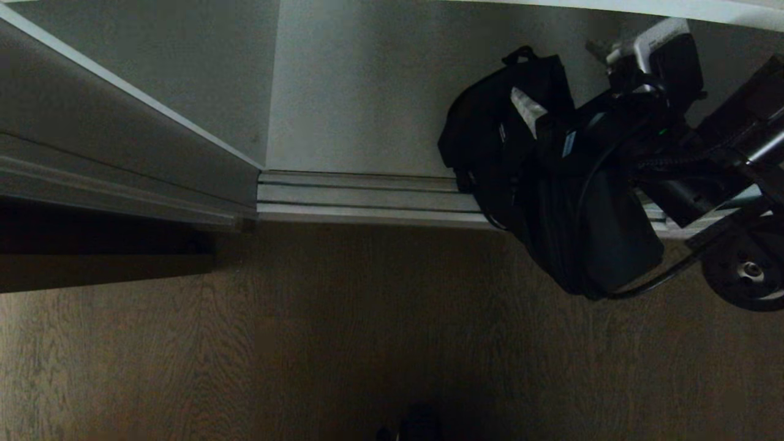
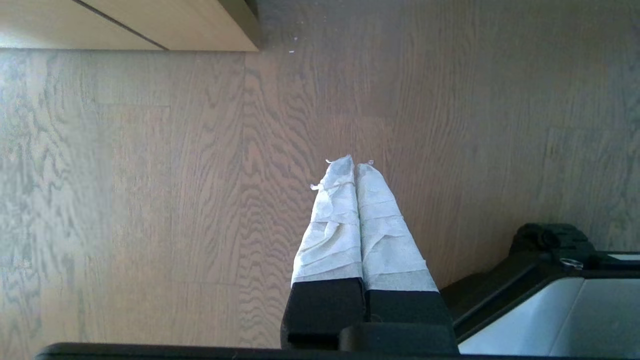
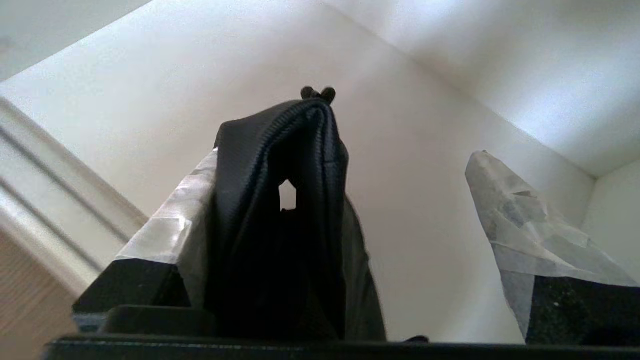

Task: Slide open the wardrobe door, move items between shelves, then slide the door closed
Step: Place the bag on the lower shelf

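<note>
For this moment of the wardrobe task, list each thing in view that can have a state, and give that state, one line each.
Black bag: upright on the bottom shelf, a fold of its fabric draped against one finger of the right gripper.
Right gripper: open, at the bag, not clamped.
Left gripper: shut, empty, parked over the wood floor.
Bottom shelf: exposed, no door in front of it.
Door track: partly covered by the black bag.

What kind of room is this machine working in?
Probably a bedroom or home interior, at a built-in wardrobe: a pale shelf behind sliding-door floor tracks, a black bag, and a wood floor.
</note>
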Tool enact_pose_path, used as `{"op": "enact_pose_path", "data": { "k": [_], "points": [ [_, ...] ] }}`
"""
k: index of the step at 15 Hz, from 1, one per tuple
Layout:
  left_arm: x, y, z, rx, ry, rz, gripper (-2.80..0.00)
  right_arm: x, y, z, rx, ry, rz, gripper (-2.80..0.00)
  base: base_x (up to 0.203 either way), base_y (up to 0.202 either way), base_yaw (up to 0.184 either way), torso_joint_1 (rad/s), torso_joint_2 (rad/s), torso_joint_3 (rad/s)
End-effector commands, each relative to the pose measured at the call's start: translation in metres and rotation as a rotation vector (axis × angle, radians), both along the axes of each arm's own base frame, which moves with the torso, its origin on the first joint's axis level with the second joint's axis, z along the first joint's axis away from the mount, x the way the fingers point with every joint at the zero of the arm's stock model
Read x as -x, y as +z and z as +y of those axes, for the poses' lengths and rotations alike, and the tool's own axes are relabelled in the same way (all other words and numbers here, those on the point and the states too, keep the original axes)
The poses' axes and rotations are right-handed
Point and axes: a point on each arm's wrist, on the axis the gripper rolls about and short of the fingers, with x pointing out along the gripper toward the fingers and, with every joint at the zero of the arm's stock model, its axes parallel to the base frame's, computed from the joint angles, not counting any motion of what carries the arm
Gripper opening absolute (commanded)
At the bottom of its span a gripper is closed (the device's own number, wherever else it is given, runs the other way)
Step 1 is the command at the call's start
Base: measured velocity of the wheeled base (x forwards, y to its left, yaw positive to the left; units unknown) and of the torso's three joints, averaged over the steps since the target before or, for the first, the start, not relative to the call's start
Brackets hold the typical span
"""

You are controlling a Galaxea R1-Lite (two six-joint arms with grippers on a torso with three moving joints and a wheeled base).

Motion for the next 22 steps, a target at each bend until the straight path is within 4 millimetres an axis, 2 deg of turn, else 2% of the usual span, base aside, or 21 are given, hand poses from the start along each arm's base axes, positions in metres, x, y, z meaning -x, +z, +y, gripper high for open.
{"op": "enact_pose_path", "data": {
  "k": [1,4,11,14,17,18,22],
  "points": [
    [0.0,0.0,0.0,0.0,0.0,0.0,-2.8,0.015,-0.002,0.005,0.007,0.031,0.0,0.0,0.0,0.0,0.0,0.0,0.0,0.0],
    [0.0,0.0,0.0,0.0,0.0,0.0,-2.8,0.037,-0.027,0.007,0.073,0.051,0.082,0.0,0.0,0.0,0.0,0.0,0.0,0.0],
    [0.0,0.0,0.0,0.0,0.0,0.0,-2.8,0.042,-0.052,0.0,0.119,0.037,0.157,0.0,0.0,0.0,0.0,0.0,0.0,0.0],
    [0.0,0.0,0.0,0.0,0.0,0.0,-2.8,0.054,-0.041,-0.009,0.096,0.03,0.118,0.0,0.0,0.0,0.0,0.0,0.0,0.0],
    [0.0,0.0,0.0,0.0,0.0,0.0,-2.8,0.077,-0.018,-0.026,0.053,0.01,0.038,0.0,0.0,0.0,0.0,0.0,0.0,0.0],
    [0.0,0.0,0.0,0.0,0.0,0.0,-2.8,0.081,-0.016,-0.032,0.049,-0.006,0.032,0.0,0.0,0.0,0.0,0.0,0.0,0.0],
    [0.0,0.0,0.0,0.0,0.0,0.0,-2.8,0.08,-0.035,-0.031,0.078,0.003,0.107,0.0,0.0,0.0,0.0,0.0,0.0,0.0]
  ]
}}
